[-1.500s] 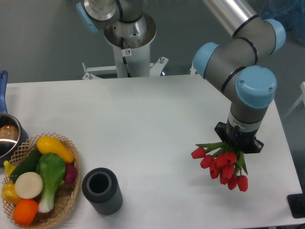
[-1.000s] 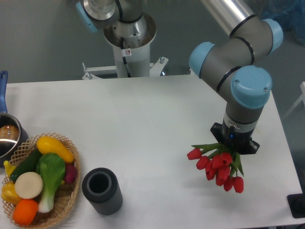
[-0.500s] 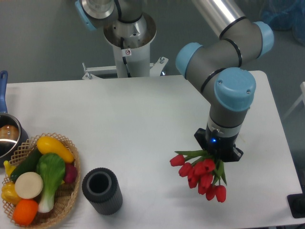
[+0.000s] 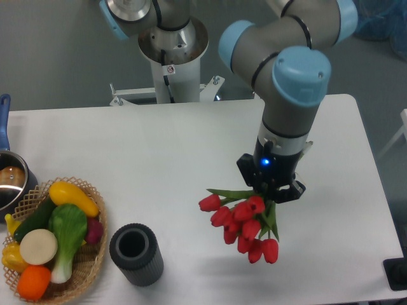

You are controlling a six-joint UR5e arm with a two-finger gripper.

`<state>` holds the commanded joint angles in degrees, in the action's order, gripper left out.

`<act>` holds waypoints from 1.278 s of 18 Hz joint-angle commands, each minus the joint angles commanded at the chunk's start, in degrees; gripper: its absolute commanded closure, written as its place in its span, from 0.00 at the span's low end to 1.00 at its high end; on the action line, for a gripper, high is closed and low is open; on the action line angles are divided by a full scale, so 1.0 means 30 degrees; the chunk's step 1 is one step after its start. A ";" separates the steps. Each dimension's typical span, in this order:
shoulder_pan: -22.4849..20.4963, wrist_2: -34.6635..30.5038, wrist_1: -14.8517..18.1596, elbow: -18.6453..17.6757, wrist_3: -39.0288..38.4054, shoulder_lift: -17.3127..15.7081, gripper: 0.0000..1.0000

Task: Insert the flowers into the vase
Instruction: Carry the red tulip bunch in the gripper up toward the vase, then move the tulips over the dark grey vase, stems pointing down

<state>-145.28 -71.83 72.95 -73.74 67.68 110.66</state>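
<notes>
On the bench [image 4: 172, 159], the vase [image 4: 135, 253] stood near the front, just right of a basket [image 4: 89, 270] holding vegetables. A pot [image 4: 11, 181] sat behind the basket. The flowers [image 4: 240, 223] hung under the tool [image 4: 269, 189], well right of the vase.

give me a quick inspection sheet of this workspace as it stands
surface: white table, bare in the middle
job's things: flowers held off the table, buds toward the camera; vase upright at front left, its hole empty
clutter: basket of vegetables left of the vase; pot with blue handle at the left edge
grippers: gripper shut on the flowers, right of the vase
cables: black cable at the arm base behind the table
surroundings: arm base behind the table; grey floor; dark object at the lower right edge
</notes>
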 joint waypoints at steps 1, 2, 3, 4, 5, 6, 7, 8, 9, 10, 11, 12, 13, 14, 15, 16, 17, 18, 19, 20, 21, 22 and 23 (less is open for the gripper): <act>0.0000 0.0674 -0.0058 0.0000 0.0000 -0.0030 0.91; 0.0000 0.1261 -0.0088 -0.0029 -0.0145 -0.0059 0.91; -0.0029 0.1702 -0.0117 -0.0116 -0.0349 -0.0060 0.92; -0.0059 0.2199 -0.0146 -0.0233 -0.0526 -0.0089 0.93; -0.0088 0.2726 -0.0379 -0.0292 -0.0585 -0.0147 0.93; -0.0175 0.3427 -0.0932 -0.0380 -0.0615 -0.0264 0.93; -0.0205 0.4450 -0.1779 -0.0439 -0.0789 -0.0294 0.93; -0.0263 0.5504 -0.2628 -0.0439 -0.1226 -0.0294 0.93; -0.0293 0.6327 -0.3333 -0.0497 -0.1665 -0.0294 0.93; -0.0322 0.6886 -0.3891 -0.0585 -0.1931 -0.0294 0.93; -0.0323 0.7269 -0.4274 -0.0731 -0.2021 -0.0294 0.93; -0.0381 0.7591 -0.4452 -0.0877 -0.2079 -0.0323 0.93; -0.0439 0.7914 -0.4540 -0.0937 -0.2080 -0.0381 0.93; -0.0643 0.8410 -0.4541 -0.0996 -0.2080 -0.0643 0.93; -0.0906 0.9169 -0.4541 -0.1054 -0.2080 -0.0791 0.93; -0.1140 1.0076 -0.4541 -0.1142 -0.2080 -0.0937 0.93; -0.1404 1.0955 -0.4570 -0.1433 -0.2051 -0.1113 0.93; -0.1523 1.1834 -0.4571 -0.1871 -0.1964 -0.1346 0.93; -0.1640 1.2684 -0.4600 -0.2136 -0.1963 -0.1523 0.93; -0.1670 1.3562 -0.4803 -0.2400 -0.1992 -0.1641 0.93; -0.1670 1.4238 -0.5037 -0.2605 -0.2050 -0.1642 0.93; -0.1670 1.4738 -0.5126 -0.2810 -0.2051 -0.1700 0.93; -0.1670 1.5091 -0.5185 -0.3016 -0.2051 -0.1758 0.93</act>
<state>-150.29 -26.55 57.39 -82.79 61.52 105.38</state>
